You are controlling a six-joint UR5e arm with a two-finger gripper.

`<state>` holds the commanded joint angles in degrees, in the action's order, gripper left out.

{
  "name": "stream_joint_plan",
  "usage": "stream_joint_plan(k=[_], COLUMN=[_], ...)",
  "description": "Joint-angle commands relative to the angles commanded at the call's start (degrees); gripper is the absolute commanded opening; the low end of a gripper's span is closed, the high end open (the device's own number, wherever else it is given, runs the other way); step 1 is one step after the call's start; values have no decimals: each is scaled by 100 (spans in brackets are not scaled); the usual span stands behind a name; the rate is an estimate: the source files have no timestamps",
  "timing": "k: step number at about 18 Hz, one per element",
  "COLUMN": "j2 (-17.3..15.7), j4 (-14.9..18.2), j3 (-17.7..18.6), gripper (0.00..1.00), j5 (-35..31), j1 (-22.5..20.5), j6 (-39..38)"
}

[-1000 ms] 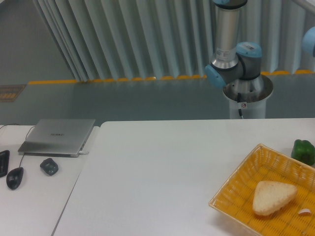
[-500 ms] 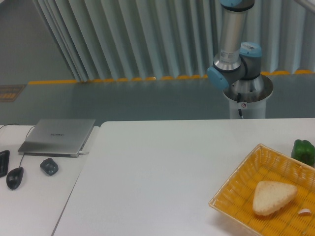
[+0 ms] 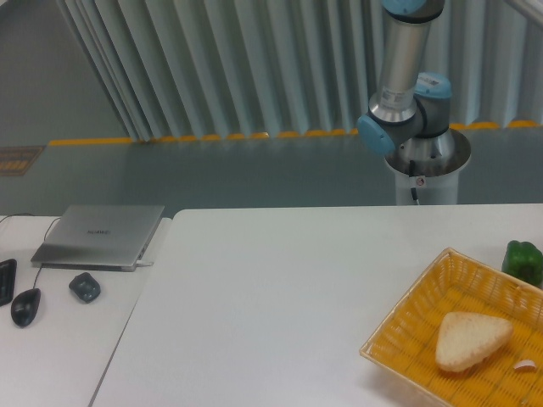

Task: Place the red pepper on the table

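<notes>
camera: the hand is out of frame, so i cannot tell its state. only the arm (image 3: 399, 76) shows, upright at the far right behind the table (image 3: 271, 288). no red pepper is visible, so its bearing from the hand is unknown. a basket (image 3: 407, 331) holds bread (image 3: 471, 339); a green pepper (image 3: 523, 260) sits beside it. against the earlier frame, the arm has edged slightly right.

behind everything we see a wall of pale, vertically ribbed panels (image 3: 254, 68), leaning slightly. below it runs a grey floor (image 3: 212, 174) crossed by a yellow stripe (image 3: 204, 137). at the left we see a second white desk (image 3: 59, 339) carrying a closed silver laptop (image 3: 100, 235), a dark mouse (image 3: 25, 306) and a small dark object (image 3: 85, 287). the light is even and cool
</notes>
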<state>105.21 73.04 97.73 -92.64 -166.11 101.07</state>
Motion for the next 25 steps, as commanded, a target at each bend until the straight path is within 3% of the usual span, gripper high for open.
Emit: stream_joint_plan(k=[4,9,14,16,17,25], j2=[18,18,18,18,9,-61], j4=[0,0,0,0,0,44], j3=[0,-9,-9,-9,-9,-271], gripper=[40,46,58,81,100,100], j5=[0,9,9,9,9,53], j1=[9,18,35,44,53,79], j6=[17,18,18,18,18,175])
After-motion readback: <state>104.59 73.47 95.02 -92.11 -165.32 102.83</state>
